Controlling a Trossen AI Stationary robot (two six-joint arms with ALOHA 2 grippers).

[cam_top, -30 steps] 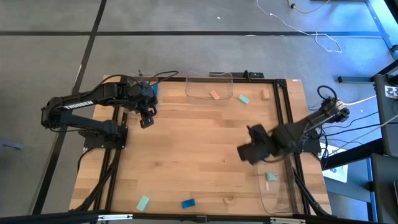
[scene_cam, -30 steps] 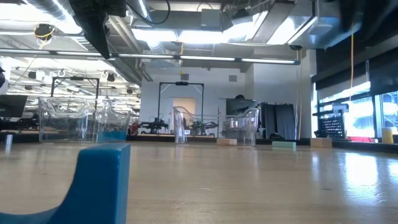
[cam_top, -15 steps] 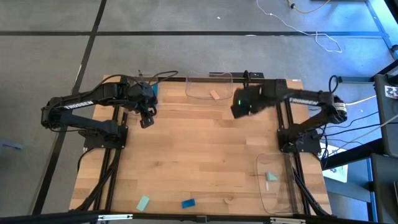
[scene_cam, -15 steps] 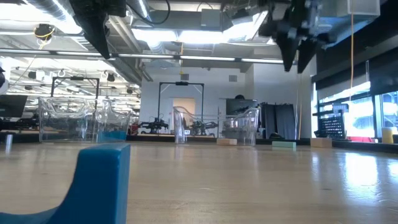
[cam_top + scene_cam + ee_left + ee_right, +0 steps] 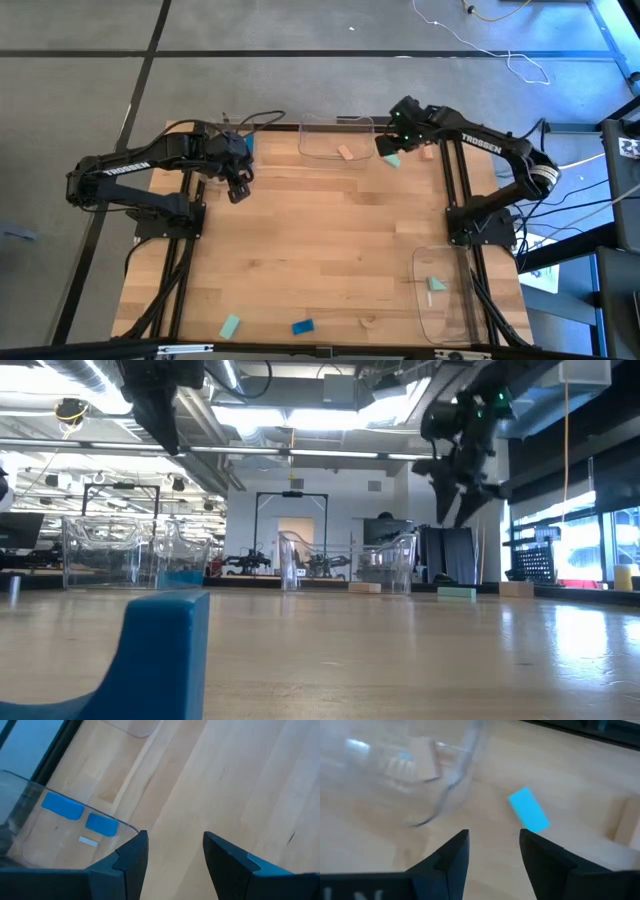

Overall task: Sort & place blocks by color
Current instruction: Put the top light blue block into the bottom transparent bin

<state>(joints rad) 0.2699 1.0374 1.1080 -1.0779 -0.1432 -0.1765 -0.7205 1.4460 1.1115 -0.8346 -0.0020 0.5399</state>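
Note:
My right gripper point(image 5: 388, 148) hangs open near the table's far edge, just above a mint green block point(image 5: 392, 160) that lies flat on the wood point(image 5: 529, 810). A tan block point(image 5: 427, 152) lies beside it. Another tan block point(image 5: 345, 152) rests in the far clear tray point(image 5: 336, 126). My left gripper point(image 5: 237, 190) stands open and raised at the far left, beside a clear tray holding two blue blocks point(image 5: 62, 806). At the near edge lie a mint block and a blue block.
A third clear tray point(image 5: 445, 320) at the near right holds a mint block point(image 5: 437, 284). Black frame rails point(image 5: 452, 170) run along the table's left and right edges. In the low view the near blue block point(image 5: 150, 650) fills the left foreground.
My right gripper has swung from beside the near right tray toward the table's far edge, turning as it went and sinking a little. It now hangs over the mint block by the far tray. Its fingers have stayed open. No block has moved.

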